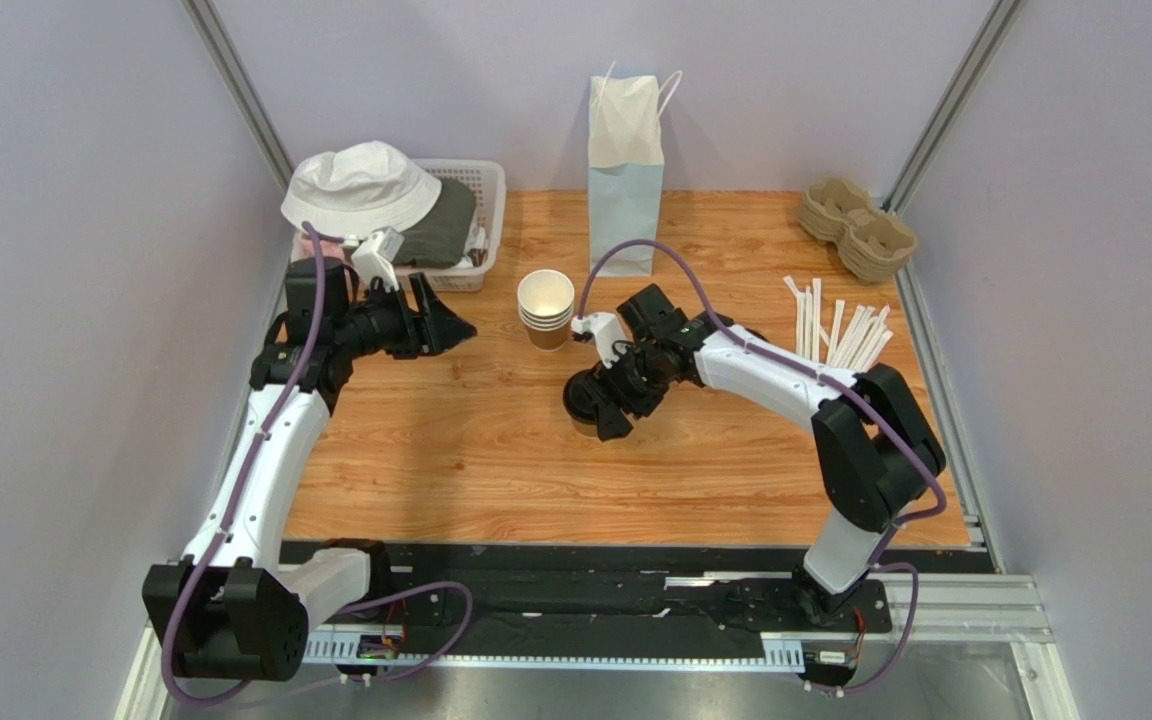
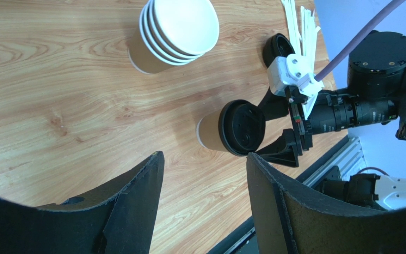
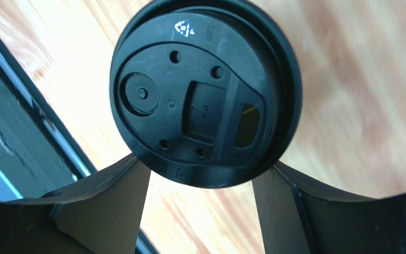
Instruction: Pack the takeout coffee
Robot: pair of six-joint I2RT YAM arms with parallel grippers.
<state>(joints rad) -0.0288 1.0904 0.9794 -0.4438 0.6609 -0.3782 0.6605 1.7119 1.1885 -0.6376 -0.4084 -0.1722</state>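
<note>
- One takeout coffee [image 2: 210, 131] stands near the middle of the wood surface [image 1: 432, 450].
- Its side is plain brown paper.
- On top sits a round black lid [image 3: 200, 95] that covers the whole mouth of the cup.
- Up close, the lid shows a small drink hole, a round bump, a box shape in the middle and a few little dots.
- The right claw [image 3: 201, 168] reaches over the coffee, with one finger on each side of it. The lid's edge hides the tips. The fingers stand far apart, and I cannot tell if they squeeze the cup or only sit beside it.
- The left claw [image 1: 444, 320] hangs in the air off to the left. It is partly open and has nothing in it.
- A stack of paper cups [image 1: 545, 308] with no lids stands a little way behind the coffee.
- A white paper bag [image 1: 626, 150] stands at the back of the surface.
- A white hat [image 1: 361, 183] lies on a basket [image 1: 485, 188] at the back left.
- White sticks [image 1: 838, 323] lie on the right side.
</note>
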